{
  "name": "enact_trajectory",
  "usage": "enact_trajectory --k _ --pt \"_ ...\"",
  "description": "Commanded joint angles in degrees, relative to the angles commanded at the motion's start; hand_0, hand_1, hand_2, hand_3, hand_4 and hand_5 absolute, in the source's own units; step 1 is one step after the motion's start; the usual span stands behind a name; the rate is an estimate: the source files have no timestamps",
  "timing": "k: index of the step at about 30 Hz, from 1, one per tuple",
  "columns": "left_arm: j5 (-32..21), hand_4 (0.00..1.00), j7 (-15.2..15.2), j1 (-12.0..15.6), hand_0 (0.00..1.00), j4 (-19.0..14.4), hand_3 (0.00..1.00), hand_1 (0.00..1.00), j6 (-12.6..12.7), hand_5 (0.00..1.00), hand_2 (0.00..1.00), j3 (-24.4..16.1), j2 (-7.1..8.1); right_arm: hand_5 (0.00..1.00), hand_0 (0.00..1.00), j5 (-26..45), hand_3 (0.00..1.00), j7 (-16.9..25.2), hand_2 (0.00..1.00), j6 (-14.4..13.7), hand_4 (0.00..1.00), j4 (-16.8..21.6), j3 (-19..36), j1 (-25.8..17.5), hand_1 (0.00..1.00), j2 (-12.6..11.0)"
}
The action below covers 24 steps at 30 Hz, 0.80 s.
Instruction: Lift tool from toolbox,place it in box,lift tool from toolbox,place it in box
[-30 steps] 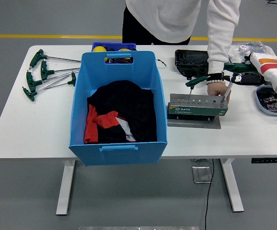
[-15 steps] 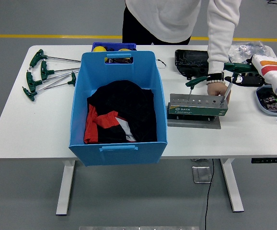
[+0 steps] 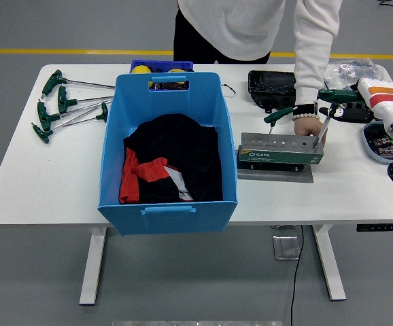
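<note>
The grey toolbox stand [image 3: 280, 151] sits on the table right of the blue box [image 3: 167, 153]. Two green T-handle tools stand in it: one [image 3: 275, 117] at the middle, one [image 3: 337, 95] at its right end. A person's hand [image 3: 308, 126] rests on the stand's right end. My right hand [image 3: 349, 109] is next to the right tool's green handle, and the white and orange forearm [image 3: 381, 96] comes in from the right edge. Its grasp is hidden. The left arm is out of view.
The blue box holds black and red cloth [image 3: 166, 163]. Several green T-handle tools [image 3: 64, 105] lie at the table's far left. A black tray [image 3: 271, 87] sits behind the stand, and a small blue bin with yellow items [image 3: 160, 68] sits behind the box. A tray of parts [image 3: 381, 142] is at the right edge.
My right forearm has shifted slightly down and to the left. The person's hand and the tools in the stand have stayed in place.
</note>
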Motion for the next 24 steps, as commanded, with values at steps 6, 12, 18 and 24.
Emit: enact_trajectory --k 6,12,18,24 --pt "0.1 0.755 0.0 -0.2 0.81 0.0 0.755 0.844 0.0 0.635 0.847 0.0 0.02 0.806 0.159 0.2 0.135 0.1 0.13 -2.0 0.998 -1.1 0.0 0.3 0.102 0.2" --pt "0.2 0.755 0.1 -0.3 0.809 0.0 0.755 0.843 0.0 0.634 0.848 -0.1 -0.02 0.757 0.124 0.5 0.064 1.5 0.089 -4.0 0.998 -1.8 -0.4 0.2 0.066 0.2" --pt "0.4 0.754 0.2 -0.3 0.809 0.0 0.752 0.843 0.0 0.633 0.846 -0.3 -0.05 0.68 0.1 0.3 0.007 2.6 0.047 -6.2 0.998 -1.8 -0.5 -0.2 0.03 0.0" --pt "1.2 0.756 0.5 -0.2 0.809 0.1 0.752 0.842 0.0 0.637 0.846 -0.9 -0.1 0.646 0.081 1.0 0.002 3.8 0.018 -9.3 0.998 -1.8 -0.7 -0.1 0.002 -0.1"
